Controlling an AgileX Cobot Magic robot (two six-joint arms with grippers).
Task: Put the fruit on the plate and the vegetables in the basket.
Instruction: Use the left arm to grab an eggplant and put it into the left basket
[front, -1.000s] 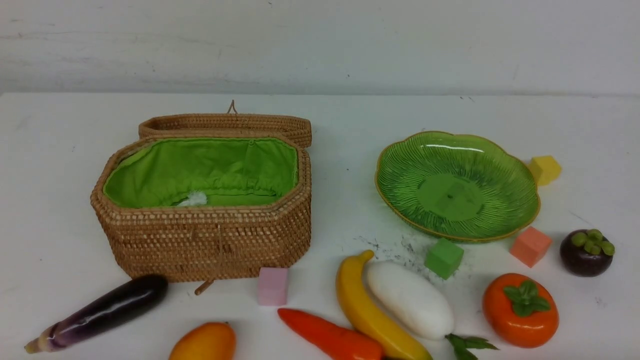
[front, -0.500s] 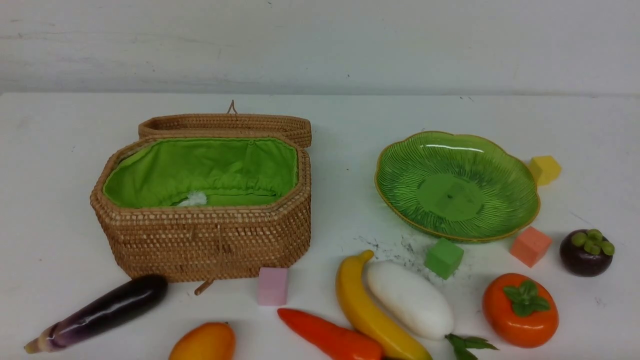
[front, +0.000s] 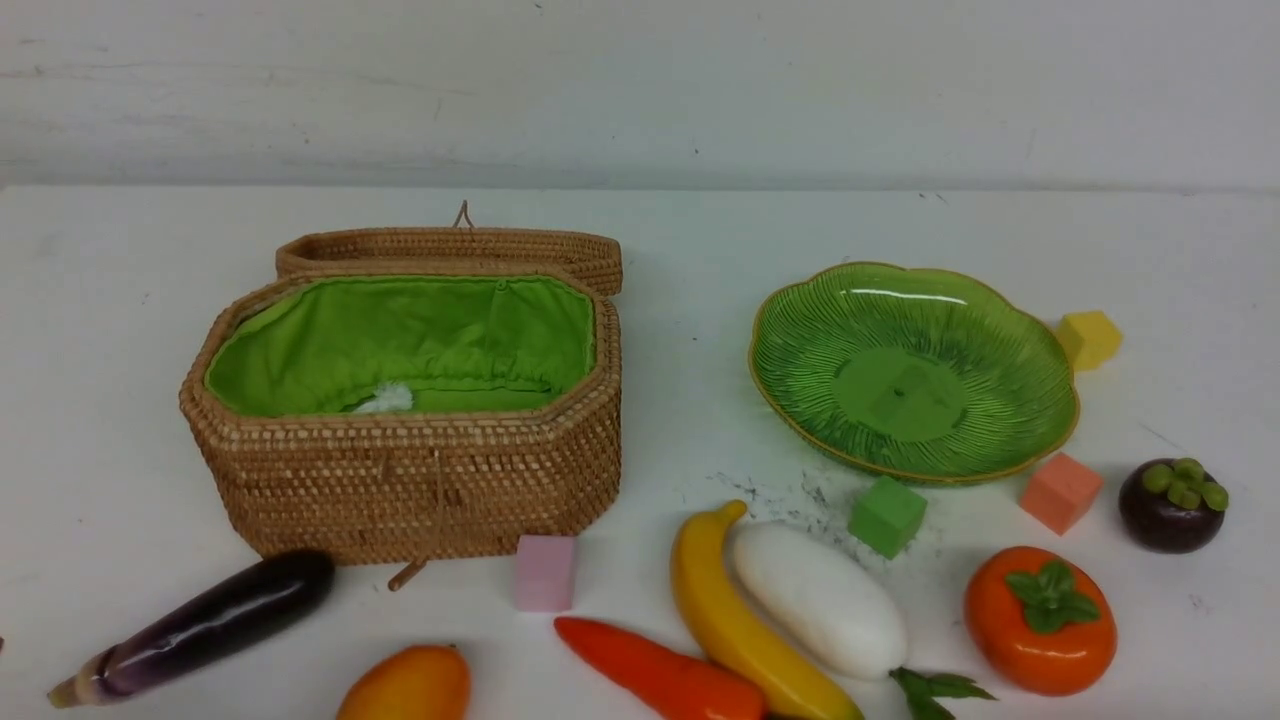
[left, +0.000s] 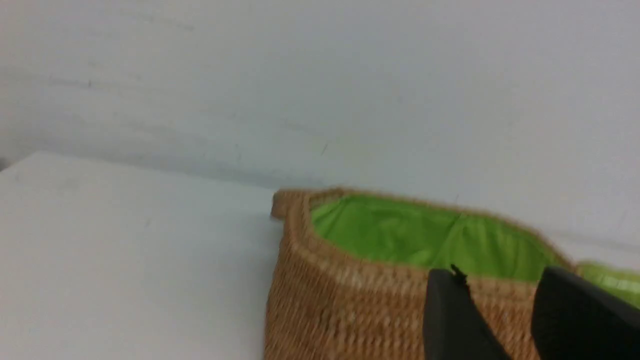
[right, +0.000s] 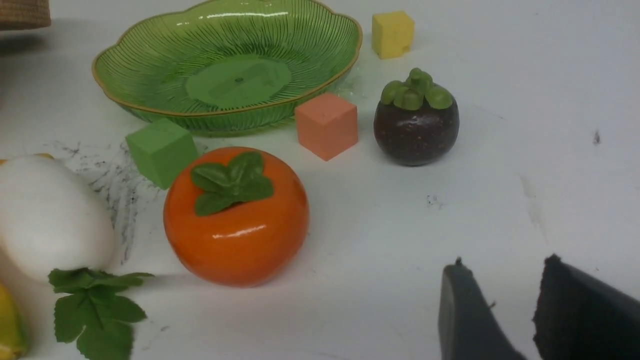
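Both left fingers (left: 450, 320) and right fingers (right: 462, 320) gape partway, empty (mango (front: 408, 688), carrot (front: 660, 678) and banana (front: 735, 620) are cropped).

Just beside the plate's (right: 150, 65) rim sit a green cube (right: 161, 151) and an orange cube (right: 326, 125); a yellow cube (right: 392, 34) lies near it. The mangosteen (right: 416, 120), persimmon (right: 236, 220) and radish (right: 50, 215) rest on the table (right: 500, 150) near the plate. The right gripper (right: 505, 262), jaws parted with nothing between, is well apart from it.

Bright even light, glare on plate (front: 905, 294) (basket (left: 350, 310) blurred)
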